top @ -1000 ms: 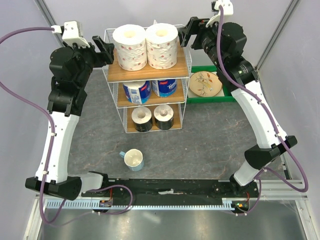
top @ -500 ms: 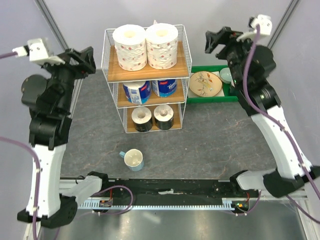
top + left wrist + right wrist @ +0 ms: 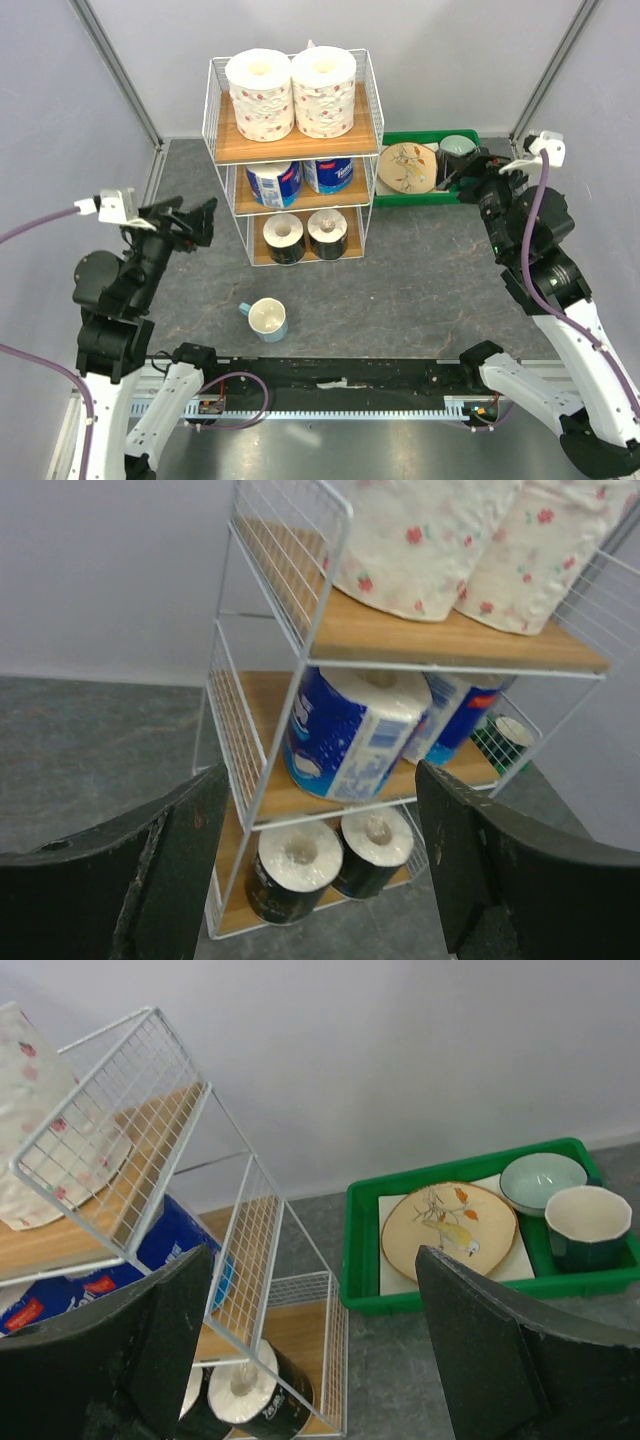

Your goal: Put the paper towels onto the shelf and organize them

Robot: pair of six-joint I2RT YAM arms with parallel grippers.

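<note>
**Top external view: looking down on a filled shelf and two empty grippers**

Looking down on the shelf [image 3: 300,150] standing at the back of the table [image 3: 420,270], carrying all six paper towels in pairs. Showing two speckled rolls [image 3: 260,95] upright and touching on the top board, two blue rolls [image 3: 275,183] side by side on the middle board, and two dark rolls [image 3: 284,238] upright together on the bottom board.

Finding the left gripper [image 3: 203,222] hanging just left of the shelf, level with the lower tiers, pointing at it without touching. Finding the right gripper [image 3: 450,178] hovering at the right, above a green tray [image 3: 425,197] holding a plate [image 3: 410,167] and a bowl [image 3: 458,146]. Noting a cup [image 3: 267,318] sitting alone on the table in front of the shelf.

Turning to the left wrist view: seeing both fingers [image 3: 180,870] spread wide, gripping nothing, framing the blue and dark rolls. Turning to the right wrist view: seeing fingers [image 3: 150,1340] spread just as wide, also gripping nothing, framing the shelf's side mesh and the tray.
</note>
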